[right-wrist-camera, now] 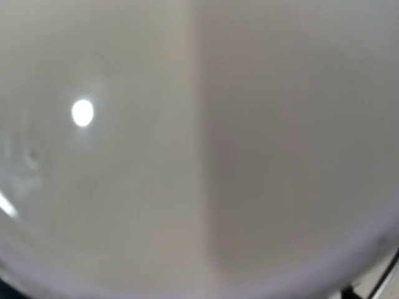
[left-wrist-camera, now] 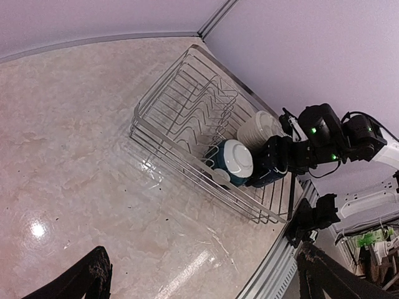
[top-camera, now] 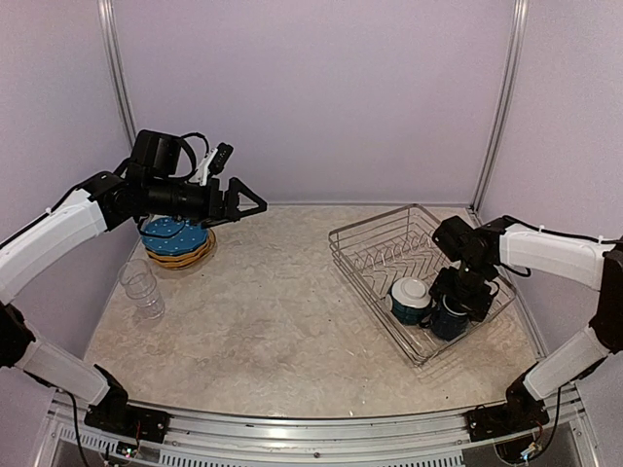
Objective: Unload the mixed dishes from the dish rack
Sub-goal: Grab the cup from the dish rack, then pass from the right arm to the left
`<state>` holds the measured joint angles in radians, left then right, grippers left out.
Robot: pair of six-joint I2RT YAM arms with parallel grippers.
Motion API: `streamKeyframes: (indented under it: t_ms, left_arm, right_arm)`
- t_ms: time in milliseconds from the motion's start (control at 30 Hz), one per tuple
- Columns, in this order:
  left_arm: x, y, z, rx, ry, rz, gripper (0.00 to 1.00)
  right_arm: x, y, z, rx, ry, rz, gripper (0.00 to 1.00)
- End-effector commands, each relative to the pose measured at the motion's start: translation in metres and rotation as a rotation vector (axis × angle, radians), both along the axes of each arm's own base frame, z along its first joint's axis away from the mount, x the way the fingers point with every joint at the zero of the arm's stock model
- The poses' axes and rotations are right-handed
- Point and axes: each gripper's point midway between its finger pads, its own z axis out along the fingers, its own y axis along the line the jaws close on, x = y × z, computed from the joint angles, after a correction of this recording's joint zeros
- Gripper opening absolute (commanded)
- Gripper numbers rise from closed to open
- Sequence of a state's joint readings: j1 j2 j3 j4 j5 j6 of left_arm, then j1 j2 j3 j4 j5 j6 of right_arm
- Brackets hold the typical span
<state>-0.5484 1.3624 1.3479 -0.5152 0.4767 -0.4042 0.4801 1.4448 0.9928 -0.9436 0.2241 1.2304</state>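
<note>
Rack along right edge of counter, three dishes in its near end.

Silver wire basket, raised sides, row of V-shaped tines standing bare in the far half. Teal bowl, upside down, white base showing, sits at the near end. Navy mug is just beside it toward the right edge. Cream mug lies behind both, shown in the left wrist view. Right jaws reach down into the rack over the mugs; cannot tell their spread, as the right wrist view is only a blurred cream surface. Left jaws are wide open and empty, raised near the far left corner above the blue dotted plate, which is stacked on orange plates. Clear glasses stand near the left edge.
</note>
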Motion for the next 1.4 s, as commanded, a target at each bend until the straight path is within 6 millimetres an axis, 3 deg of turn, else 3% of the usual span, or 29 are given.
streamKeyframes:
  t_ms: [0,100,267,400,600,767,867,967,1067,1267,1367]
  left_arm:
    - [0.0,0.001,0.003,-0.016,-0.002,-0.007,0.99]
    - [-0.001,0.001,0.003,-0.018,-0.002,-0.007,0.99]
    - [0.0,0.0,0.002,-0.018,0.007,-0.006,0.99]
    - [0.001,-0.001,0.0,-0.02,0.014,-0.009,0.99]
    - [0.003,0.001,-0.001,-0.023,0.022,-0.003,0.99]
    - [0.002,0.001,0.0,-0.036,0.029,-0.008,0.99]
    - [0.002,0.0,0.002,-0.053,0.038,-0.016,0.99]
    - [0.003,0.001,0.007,-0.14,0.093,-0.043,0.99]
    - [0.003,0.003,0.014,-0.261,0.16,-0.103,0.99]
    - [0.003,-0.001,0.019,-0.398,0.259,-0.223,0.98]
    - [0.002,-0.006,0.014,-0.437,0.309,-0.264,0.97]
  right_arm:
    - [-0.004,-0.01,0.01,-0.024,0.003,-0.039,0.86]
    - [-0.001,-0.006,0.023,0.006,-0.037,-0.01,0.75]
    - [-0.004,-0.016,0.054,0.0,-0.129,-0.012,0.52]
    - [0.005,0.0,0.077,0.106,-0.268,0.087,0.38]
    - [0.024,0.027,0.14,0.191,-0.58,0.357,0.18]
    - [0.032,0.034,0.192,0.202,-0.817,0.447,0.01]
    - [0.038,0.044,0.217,0.221,-0.956,0.509,0.0]
    - [0.045,0.061,0.242,0.276,-1.119,0.57,0.0]
    - [0.048,0.091,0.268,0.396,-1.26,0.69,0.0]
    - [0.062,0.173,0.288,0.68,-1.341,0.933,0.0]
    - [0.056,0.218,0.295,0.814,-1.375,1.014,0.0]
